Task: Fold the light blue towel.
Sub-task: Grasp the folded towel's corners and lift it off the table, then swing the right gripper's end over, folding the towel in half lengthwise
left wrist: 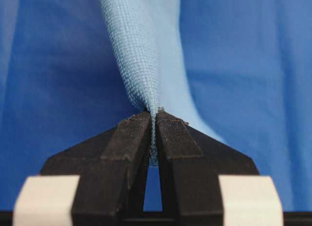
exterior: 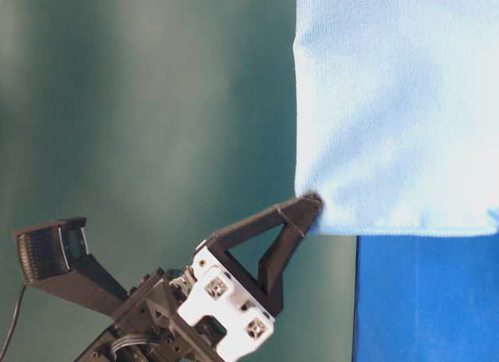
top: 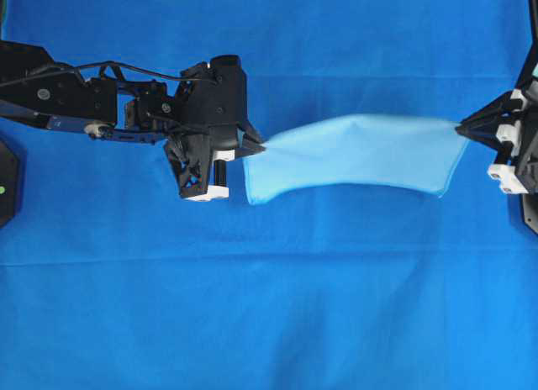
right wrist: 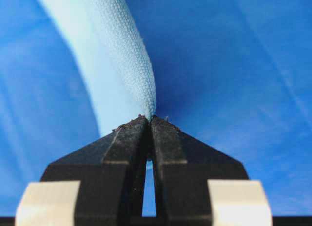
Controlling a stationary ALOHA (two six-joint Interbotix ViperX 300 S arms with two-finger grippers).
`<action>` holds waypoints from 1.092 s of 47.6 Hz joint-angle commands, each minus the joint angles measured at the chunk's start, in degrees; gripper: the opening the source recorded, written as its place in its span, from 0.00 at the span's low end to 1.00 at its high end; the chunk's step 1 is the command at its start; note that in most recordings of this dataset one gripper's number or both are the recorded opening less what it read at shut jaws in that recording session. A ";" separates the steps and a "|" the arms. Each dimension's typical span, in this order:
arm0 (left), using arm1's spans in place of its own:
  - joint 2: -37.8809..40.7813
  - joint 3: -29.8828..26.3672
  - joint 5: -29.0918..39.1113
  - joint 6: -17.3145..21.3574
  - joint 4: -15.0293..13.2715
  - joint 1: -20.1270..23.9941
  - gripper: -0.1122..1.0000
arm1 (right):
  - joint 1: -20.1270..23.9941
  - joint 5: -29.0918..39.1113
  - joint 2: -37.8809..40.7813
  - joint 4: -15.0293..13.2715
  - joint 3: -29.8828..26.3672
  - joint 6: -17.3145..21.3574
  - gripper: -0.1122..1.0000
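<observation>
You are working at a robot lab bench, not in a home. A deep royal-blue cloth (top: 252,323) covers the whole counter like a staged backdrop. Two black robot arms reach in over that cloth from its left and right edges, each ending in a pincer, left (top: 259,144) and right (top: 461,128). Behind the cloth hangs a plain dark green backdrop (exterior: 156,104).

Towel: light blue towel (exterior: 398,104) hangs flat, hem at bottom.
Gripper (exterior: 310,202): clamped on the towel's lower left corner.
Below: deep blue cloth (exterior: 425,299).
</observation>
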 commanded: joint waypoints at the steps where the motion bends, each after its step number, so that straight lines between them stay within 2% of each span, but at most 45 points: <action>1: -1.14 -1.14 -2.29 -0.09 -0.09 -1.23 0.12 | -2.29 -1.23 0.26 -1.58 -1.58 0.09 0.12; 15: 2.37 -4.48 -11.07 -0.09 -0.09 -6.94 0.12 | -15.03 -7.56 4.75 -7.29 -3.78 -0.18 0.12; 24: 7.82 -11.25 -13.10 -0.09 -0.09 -10.02 0.12 | -20.92 -13.89 10.37 -9.32 -5.80 -0.70 0.12; 30: 11.69 -16.35 -13.01 0.44 0.00 -11.51 0.12 | -22.85 -18.02 14.85 -10.02 -8.09 -1.14 0.12; 37: 15.12 -21.53 -12.57 1.05 -0.09 -13.01 0.12 | -23.12 -20.57 20.04 -10.37 -11.51 -1.93 0.12; 45: 16.61 -23.73 -12.30 1.05 -0.09 -13.36 0.12 | -23.20 -22.15 24.17 -10.72 -14.15 -2.02 0.12; 52: 17.67 -24.96 -13.10 1.05 0.00 -13.54 0.12 | -23.55 -21.88 24.52 -10.81 -14.24 -2.02 0.12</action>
